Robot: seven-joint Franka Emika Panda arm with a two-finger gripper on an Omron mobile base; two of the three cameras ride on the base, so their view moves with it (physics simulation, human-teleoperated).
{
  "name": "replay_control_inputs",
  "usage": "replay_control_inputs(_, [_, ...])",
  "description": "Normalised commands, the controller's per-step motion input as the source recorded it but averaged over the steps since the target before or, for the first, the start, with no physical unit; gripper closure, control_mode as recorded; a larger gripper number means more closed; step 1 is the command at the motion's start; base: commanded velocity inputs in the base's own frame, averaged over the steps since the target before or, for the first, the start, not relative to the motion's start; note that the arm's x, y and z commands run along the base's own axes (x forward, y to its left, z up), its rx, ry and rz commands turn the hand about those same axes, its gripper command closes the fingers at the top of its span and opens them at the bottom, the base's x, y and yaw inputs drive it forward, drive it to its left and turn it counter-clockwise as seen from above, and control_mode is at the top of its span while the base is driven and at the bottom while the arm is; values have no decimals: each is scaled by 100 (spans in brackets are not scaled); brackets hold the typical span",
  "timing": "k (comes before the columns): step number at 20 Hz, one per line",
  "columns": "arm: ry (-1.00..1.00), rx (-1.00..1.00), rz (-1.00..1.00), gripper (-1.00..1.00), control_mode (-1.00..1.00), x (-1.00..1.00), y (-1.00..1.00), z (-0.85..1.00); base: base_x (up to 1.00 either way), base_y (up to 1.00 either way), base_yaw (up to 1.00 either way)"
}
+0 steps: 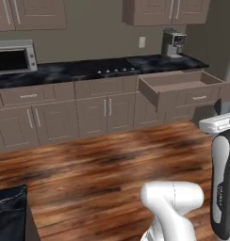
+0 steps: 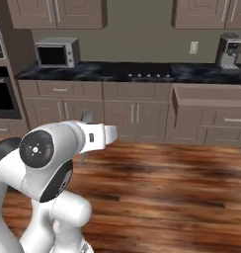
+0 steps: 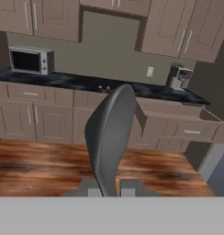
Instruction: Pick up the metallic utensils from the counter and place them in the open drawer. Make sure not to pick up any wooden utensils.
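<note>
My gripper [image 3: 108, 191] is shut on a silver-grey metallic utensil [image 3: 109, 133], whose broad rounded head stands up between the fingertips in the hand view. I am out on the wood floor, well back from the black counter [image 1: 65, 71] [image 2: 102, 71] [image 3: 72, 81]. The open drawer [image 1: 180, 85] [image 2: 211, 97] [image 3: 171, 115] sticks out under the counter's right end, its pale inside showing bare in the left base view. In the hand view it lies behind and to the right of the held utensil. The wooden utensils are out of view.
A microwave [image 1: 13, 59] [image 2: 56, 53] stands at the counter's left, a cooktop [image 1: 114, 69] in the middle, a coffee machine [image 1: 173, 43] [image 2: 230, 52] at the right. A wall oven [image 2: 1, 99] is far left. Another dark counter corner [image 1: 11, 212] juts in near me.
</note>
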Motion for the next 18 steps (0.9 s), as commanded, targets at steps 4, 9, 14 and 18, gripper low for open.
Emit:
replay_control_inputs(4, [0, 0, 0, 100, 100, 0, 0, 0, 100, 0, 2])
replay_control_inputs(9, [0, 0, 0, 100, 100, 0, 0, 0, 100, 0, 0])
replay_control_inputs(14, [0, 0, 0, 100, 100, 0, 0, 0, 100, 4, -20])
replay_control_inputs(18, [0, 0, 0, 100, 100, 0, 0, 0, 100, 0, -32])
